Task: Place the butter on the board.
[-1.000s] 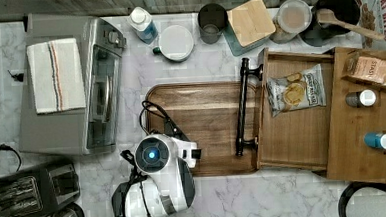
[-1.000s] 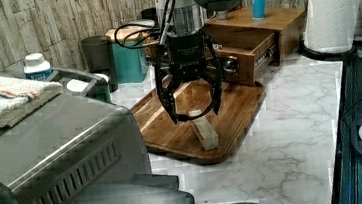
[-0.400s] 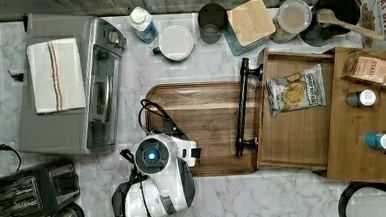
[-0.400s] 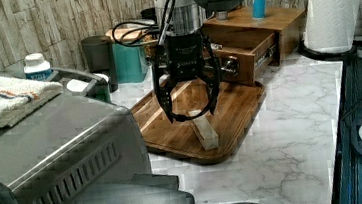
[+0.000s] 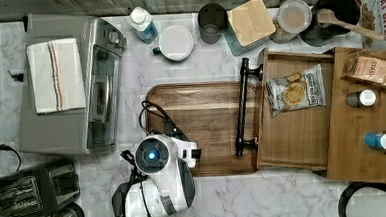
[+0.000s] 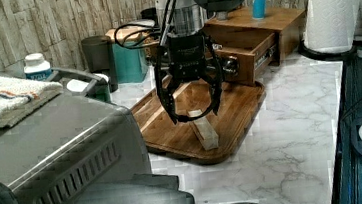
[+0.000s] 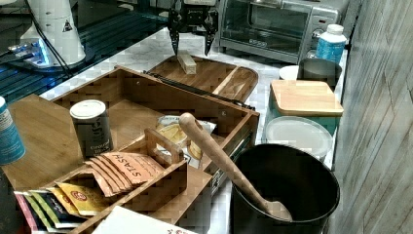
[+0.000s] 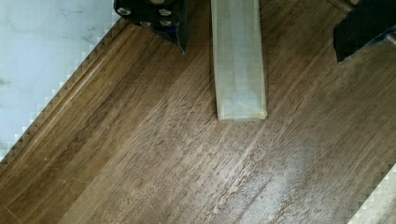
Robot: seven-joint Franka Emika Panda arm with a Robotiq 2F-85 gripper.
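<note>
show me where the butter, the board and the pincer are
butter (image 6: 205, 129), left view, on its top face.
board (image 6: 167, 136), left view, bare wood near the rim.
pincer (image 6: 192, 114), left view, midway between its open fingertips.

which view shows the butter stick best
The wrist view: the butter stick lies flat on the board, large and unblocked between the open fingers. The left view shows it whole but small under the gripper; the right view shows it far off.
</note>
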